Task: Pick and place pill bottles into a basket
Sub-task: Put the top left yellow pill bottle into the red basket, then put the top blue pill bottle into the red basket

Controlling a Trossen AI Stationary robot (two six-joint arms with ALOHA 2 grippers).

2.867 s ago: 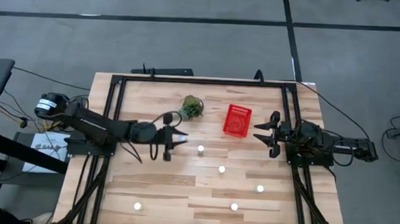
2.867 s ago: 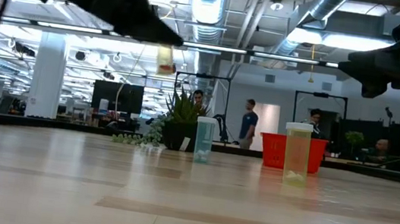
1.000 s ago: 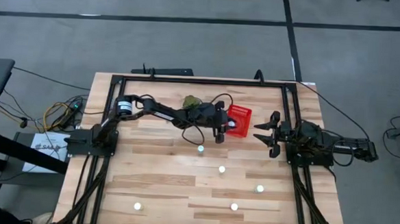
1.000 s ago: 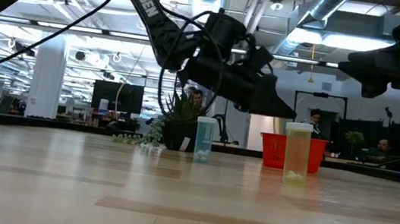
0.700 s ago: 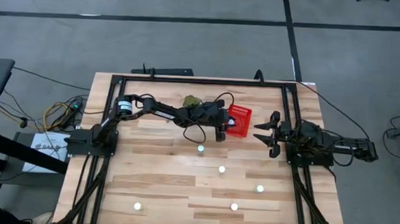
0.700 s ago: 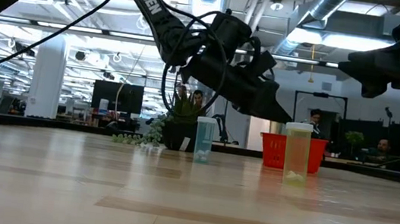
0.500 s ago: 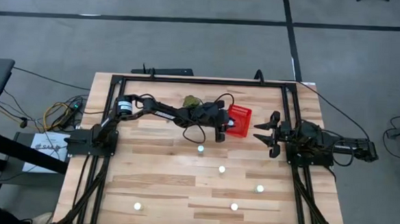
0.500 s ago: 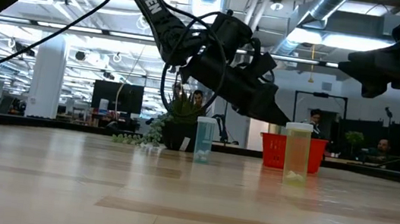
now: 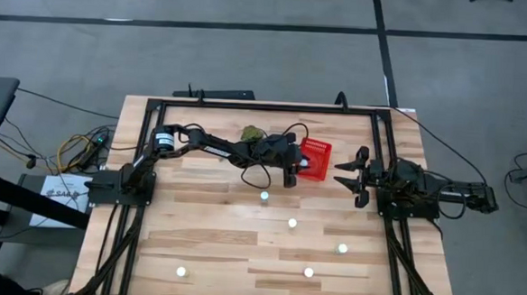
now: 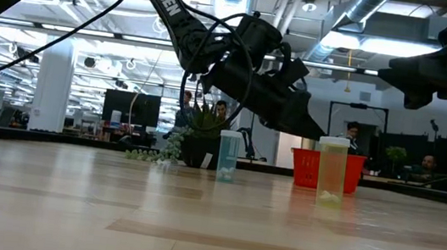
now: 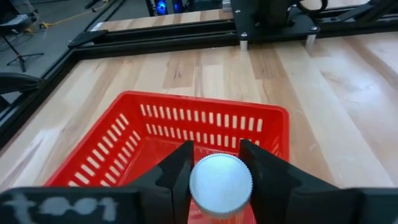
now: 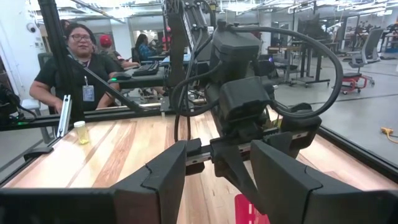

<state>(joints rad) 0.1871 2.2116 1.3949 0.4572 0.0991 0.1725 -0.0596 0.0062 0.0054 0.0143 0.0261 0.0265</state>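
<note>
My left gripper (image 9: 291, 173) hangs over the left side of the red basket (image 9: 315, 158) and is shut on a pill bottle with a white cap (image 11: 221, 185); in the left wrist view the gripper (image 11: 217, 155) has the basket's inside (image 11: 155, 140) below it. Several other white-capped bottles stand upright on the table, among them one (image 9: 264, 196) near the left gripper, one (image 9: 292, 223) at mid-table and one (image 9: 342, 248) to the right. My right gripper (image 9: 338, 174) is open and empty, just right of the basket. My left gripper pinches the bottle at its top end, the cap's rim (image 11: 194, 184) sitting between the two fingers (image 11: 179, 171). The fingers slant down toward the table's right side. The bottle is lifted clear above the basket's floor; its body is mostly hidden under the cap.
A green plant sprig (image 9: 253, 135) lies left of the basket, beside the left arm. Two more bottles stand near the front edge (image 9: 308, 272) (image 9: 182, 271). A black frame (image 9: 266, 106) runs round the table. A person (image 12: 78, 59) sits beyond the table's left side.
My left gripper has moved across to the basket and come down lower, still shut on the bottle.
</note>
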